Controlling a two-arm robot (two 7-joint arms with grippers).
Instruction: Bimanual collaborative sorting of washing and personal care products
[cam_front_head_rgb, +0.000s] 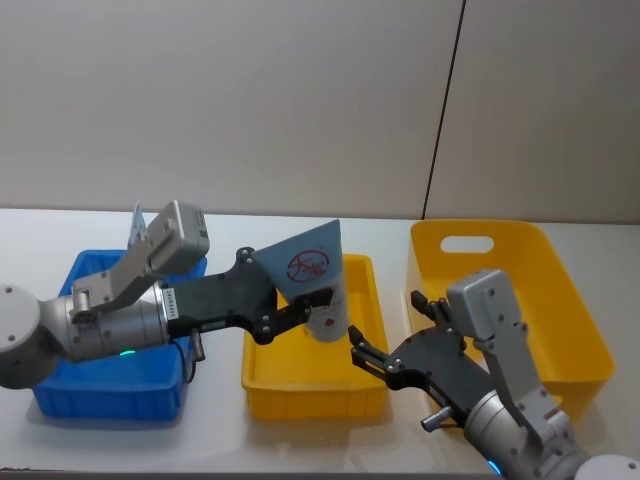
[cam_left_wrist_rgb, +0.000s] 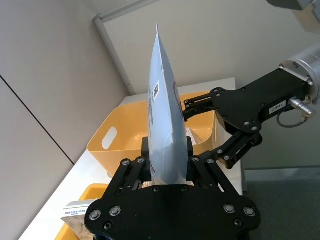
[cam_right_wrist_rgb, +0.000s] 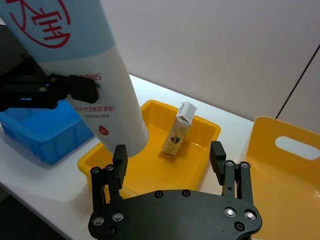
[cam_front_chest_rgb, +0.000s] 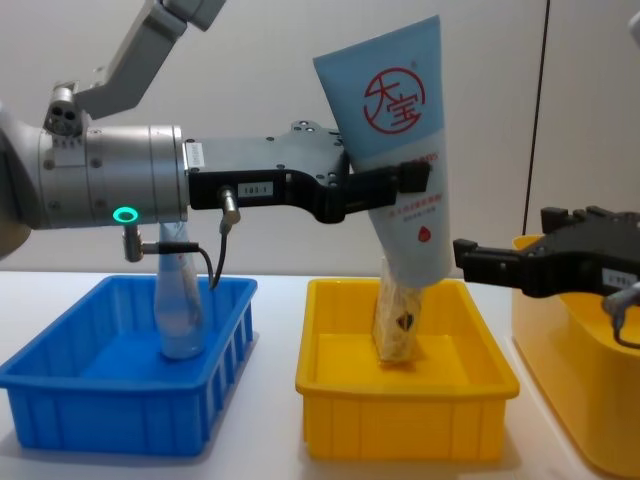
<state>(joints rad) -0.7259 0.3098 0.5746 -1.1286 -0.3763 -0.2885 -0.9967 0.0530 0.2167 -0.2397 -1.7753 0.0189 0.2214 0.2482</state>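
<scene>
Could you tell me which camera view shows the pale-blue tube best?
The chest view: the pale-blue tube shows whole, logo facing, clamped in the left gripper. The head view foreshortens it from above, the left wrist view sees it edge-on, and the right wrist view cuts off its top.

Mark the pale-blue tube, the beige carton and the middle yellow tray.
pale-blue tube (cam_front_chest_rgb: 393, 100), chest view, on its red logo.
beige carton (cam_right_wrist_rgb: 175, 140), right wrist view, on its dark emblem.
middle yellow tray (cam_front_chest_rgb: 400, 420), chest view, front wall.
</scene>
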